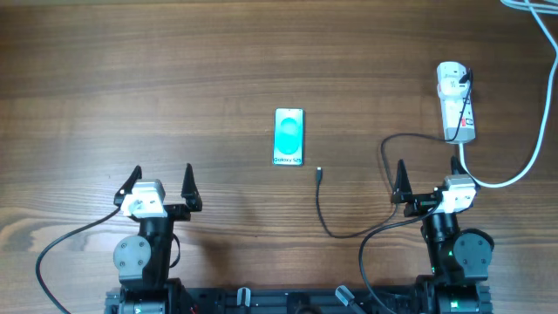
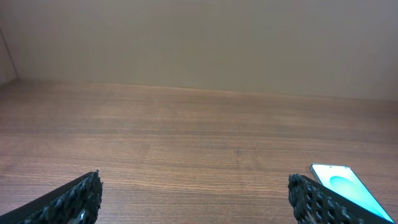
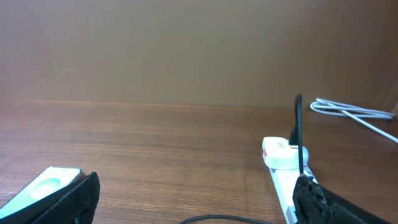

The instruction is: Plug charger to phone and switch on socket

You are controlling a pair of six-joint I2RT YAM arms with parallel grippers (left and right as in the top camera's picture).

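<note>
The phone [image 1: 289,137] lies flat at the table's middle, cyan screen up, dark text at its near end. It also shows in the left wrist view [image 2: 346,185] and the right wrist view [image 3: 47,185]. The charger [image 1: 320,174] lies with its dark tip just right of the phone's near end, unplugged. Its thin black cable curves toward me, then right and up to the socket [image 1: 454,103] at the far right, also in the right wrist view [image 3: 281,155]. My left gripper [image 1: 159,181] [image 2: 193,202] and right gripper [image 1: 434,180] [image 3: 196,202] are both open and empty near the front edge.
A thick white lead [image 1: 523,170] runs from the socket's near end, curves right past my right wrist and leaves at the far right corner; it shows in the right wrist view [image 3: 354,112]. A loop of the charger cable [image 3: 224,218] lies just left of my right fingers.
</note>
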